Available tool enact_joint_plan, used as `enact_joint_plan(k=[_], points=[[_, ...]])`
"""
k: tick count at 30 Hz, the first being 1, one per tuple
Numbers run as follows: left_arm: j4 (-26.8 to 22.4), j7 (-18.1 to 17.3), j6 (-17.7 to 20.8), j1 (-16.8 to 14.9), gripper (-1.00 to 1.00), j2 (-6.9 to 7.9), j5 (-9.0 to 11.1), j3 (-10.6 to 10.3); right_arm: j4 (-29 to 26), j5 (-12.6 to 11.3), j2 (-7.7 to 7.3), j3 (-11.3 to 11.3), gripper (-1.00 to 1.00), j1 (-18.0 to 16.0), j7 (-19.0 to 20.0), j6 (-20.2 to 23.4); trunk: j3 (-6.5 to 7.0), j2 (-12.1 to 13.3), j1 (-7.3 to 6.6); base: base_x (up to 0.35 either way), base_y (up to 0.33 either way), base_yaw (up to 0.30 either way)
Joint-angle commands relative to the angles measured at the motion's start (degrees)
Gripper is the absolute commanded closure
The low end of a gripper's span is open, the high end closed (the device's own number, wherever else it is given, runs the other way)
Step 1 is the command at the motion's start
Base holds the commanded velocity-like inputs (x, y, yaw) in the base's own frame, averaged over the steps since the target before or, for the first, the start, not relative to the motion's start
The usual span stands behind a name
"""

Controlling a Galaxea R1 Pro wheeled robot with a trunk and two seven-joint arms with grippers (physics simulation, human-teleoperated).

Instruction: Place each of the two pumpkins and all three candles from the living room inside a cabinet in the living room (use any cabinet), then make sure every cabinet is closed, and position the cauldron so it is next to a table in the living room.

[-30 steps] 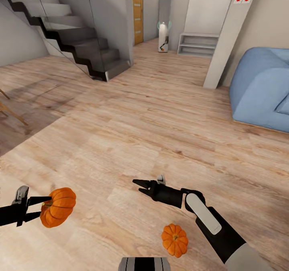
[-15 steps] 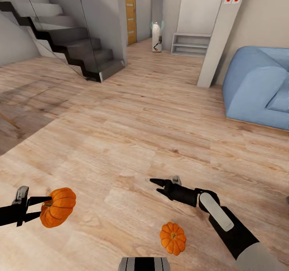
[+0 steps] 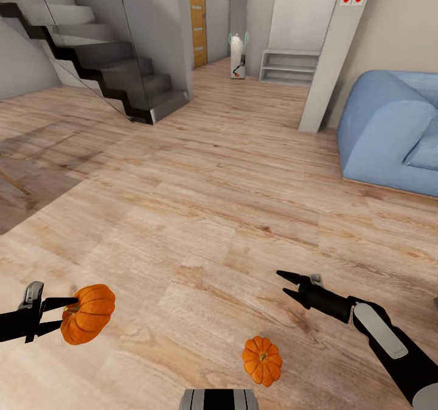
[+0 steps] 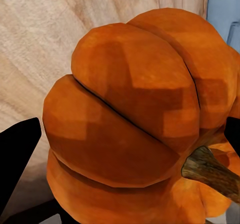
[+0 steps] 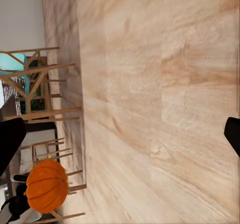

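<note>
My left gripper (image 3: 68,314) at the lower left of the head view is shut on an orange ribbed pumpkin (image 3: 89,313), held above the wood floor. The same pumpkin (image 4: 135,129) looms close in the left wrist view, stem toward one side, dark fingers at its edges. A second, smaller-looking pumpkin (image 3: 262,360) rests on the floor near the bottom centre. My right gripper (image 3: 283,284) is open and empty, hovering above the floor up and to the right of that pumpkin. In the right wrist view the held pumpkin (image 5: 47,185) appears far off. Candles, cabinet and cauldron are out of view.
Wood floor (image 3: 201,191) stretches ahead. A dark staircase with a glass rail (image 3: 103,63) rises at the back left. A blue sofa (image 3: 389,130) stands at the right, a white pillar (image 3: 328,57) beside it. Wooden chairs (image 5: 35,79) show in the right wrist view.
My right arm has swung to the right and away from the floor pumpkin, its gripper still open. The camera turned slightly between the earliest frame and the later ones. The left gripper with its pumpkin has stayed put.
</note>
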Motion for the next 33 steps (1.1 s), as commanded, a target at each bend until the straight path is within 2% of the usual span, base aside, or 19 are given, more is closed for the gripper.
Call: enact_joint_plan(k=[1, 7, 20, 23, 28, 33], points=[[0.1, -0.2, 0.3, -0.1, 1.00, 0.07, 0.3, -0.3, 0.9, 0.0, -0.33, -0.1, -1.00, 0.1, 1.5, 0.1, -0.04, 0.0, -0.01, 0.000, 0.000, 0.000], [0.1, -0.2, 0.3, -0.1, 1.00, 0.11, 0.4, -0.3, 2.0, 0.2, -0.60, -0.3, -1.00, 0.3, 3.1, 0.1, -0.04, 0.0, -0.01, 0.000, 0.000, 0.000], [-1.1, -0.2, 0.3, -0.1, 1.00, 0.07, 0.5, -0.3, 3.1, 0.5, -0.65, -0.3, -1.00, 0.3, 1.9, 0.0, -0.04, 0.0, -0.01, 0.000, 0.000, 0.000], [-3.1, -0.2, 0.3, -0.1, 1.00, 0.00, 0.5, -0.6, 4.8, 1.7, -0.70, -0.3, -1.00, 0.3, 1.7, -0.1, -0.04, 0.0, -0.01, 0.000, 0.000, 0.000], [-5.6, 0.1, 0.2, -0.1, 1.00, -0.17, 0.5, -1.1, 6.0, 5.4, -0.70, -0.3, -1.00, 0.3, 1.6, -0.2, -0.04, 0.0, -0.01, 0.000, 0.000, 0.000], [-9.2, 0.4, 0.1, -0.1, 1.00, -0.55, 0.5, -2.0, 6.3, 6.4, -0.75, -0.3, -1.00, 0.6, 0.7, -0.3, -0.04, 0.0, -0.01, 0.000, 0.000, 0.000]])
